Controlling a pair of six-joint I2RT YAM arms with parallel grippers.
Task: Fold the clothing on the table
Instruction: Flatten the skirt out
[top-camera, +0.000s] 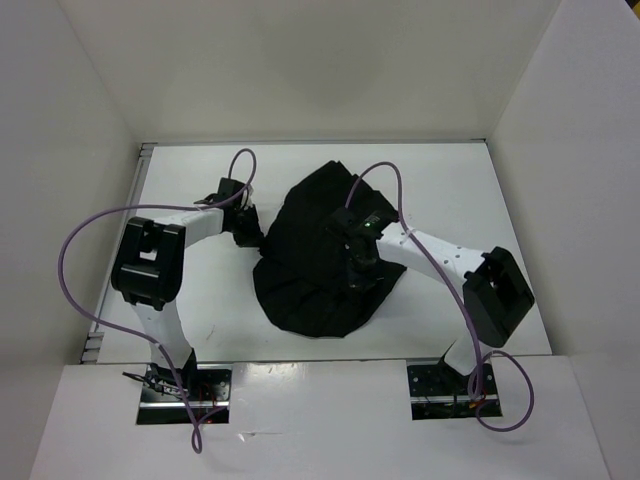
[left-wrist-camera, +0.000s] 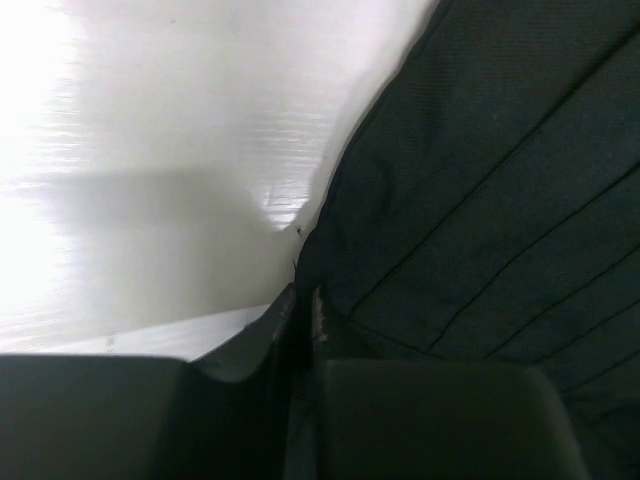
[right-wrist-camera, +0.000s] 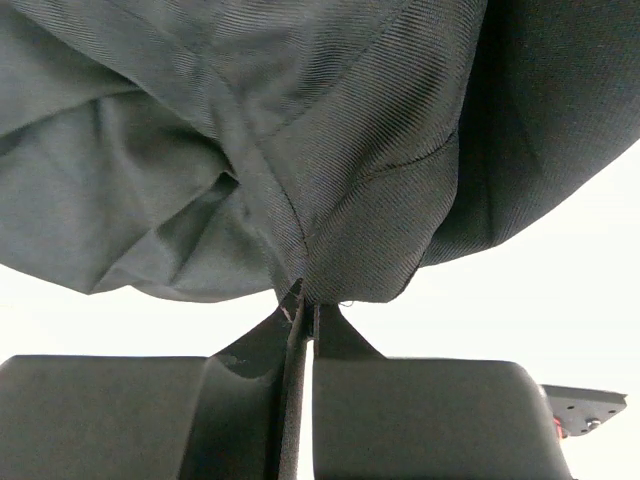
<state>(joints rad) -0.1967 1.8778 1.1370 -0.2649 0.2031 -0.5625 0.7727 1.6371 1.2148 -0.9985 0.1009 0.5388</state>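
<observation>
The black pleated skirt lies bunched in a rounded heap in the middle of the white counter, between the two sets of jaws. The left jaws are drawn nearly together on the skirt's outer edge, right at their tips. The cloth spreads away on one side of them and bare counter shows on the other. The right jaws are clamped shut on a ridge of fabric at their tips, and the cloth beyond them hangs in loose folds clear of the counter. This looks like the gripping stage, with both holds taken but no fold made yet. The next move probably calls for lifting both pinched points together, keeping the cloth taut between the jaws, then carrying one edge across to the opposite side.
</observation>
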